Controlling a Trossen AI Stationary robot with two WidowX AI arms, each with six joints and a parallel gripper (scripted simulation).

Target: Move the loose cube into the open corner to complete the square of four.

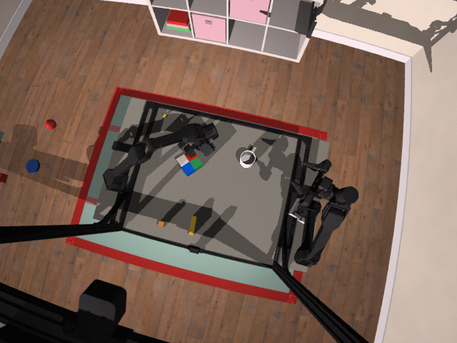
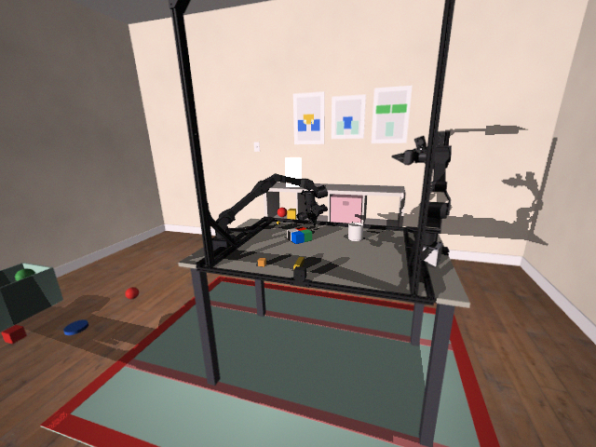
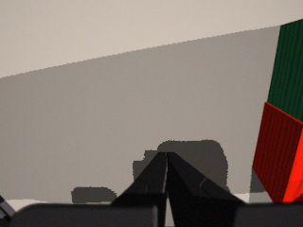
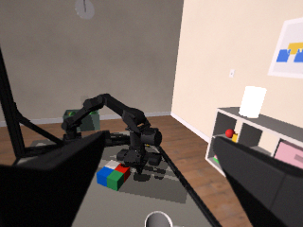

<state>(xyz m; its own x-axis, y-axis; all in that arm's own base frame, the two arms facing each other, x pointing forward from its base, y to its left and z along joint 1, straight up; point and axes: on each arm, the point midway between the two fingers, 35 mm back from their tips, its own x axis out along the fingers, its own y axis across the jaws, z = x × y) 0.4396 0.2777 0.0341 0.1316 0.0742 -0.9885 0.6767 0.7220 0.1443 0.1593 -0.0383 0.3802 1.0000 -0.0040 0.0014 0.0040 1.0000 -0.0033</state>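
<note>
"Where were the cubes, by the top view's clock?"

"They made a four-part square on the table (image 1: 228, 191) (image 2: 336, 254): red (image 1: 191, 156) (image 3: 276, 147) (image 4: 124, 170) at twelve, green (image 1: 196, 163) (image 2: 307, 235) (image 3: 289, 66) (image 4: 115, 180) at three, blue (image 1: 188, 169) (image 2: 297, 237) (image 4: 103, 177) at six, white (image 1: 182, 160) (image 4: 112, 165) at nine. I saw no clear gap between them — though I couldn't tell which had been the loose one, or whether every face met flush."

"And the left gripper (image 1: 206, 148) (image 2: 314, 223) (image 3: 166, 159) (image 4: 140, 174)?"

"Fully closed on nothing, fingers down, toward half past one from the square. Its tips stood apart from the red cube."

"The right one?"

"The right gripper (image 1: 303, 175) (image 2: 394, 156) (image 4: 160, 139) was spread almost fully, empty, up in the air well away from the cubes."

"Anything else about?"

"A white mug (image 1: 242, 162) (image 2: 355, 232) (image 4: 148, 221) at three o'clock from the square, a yellow block (image 1: 192, 225) (image 2: 299, 263) at six and a small orange cube (image 1: 161, 224) (image 2: 261, 262) near seven."
</note>
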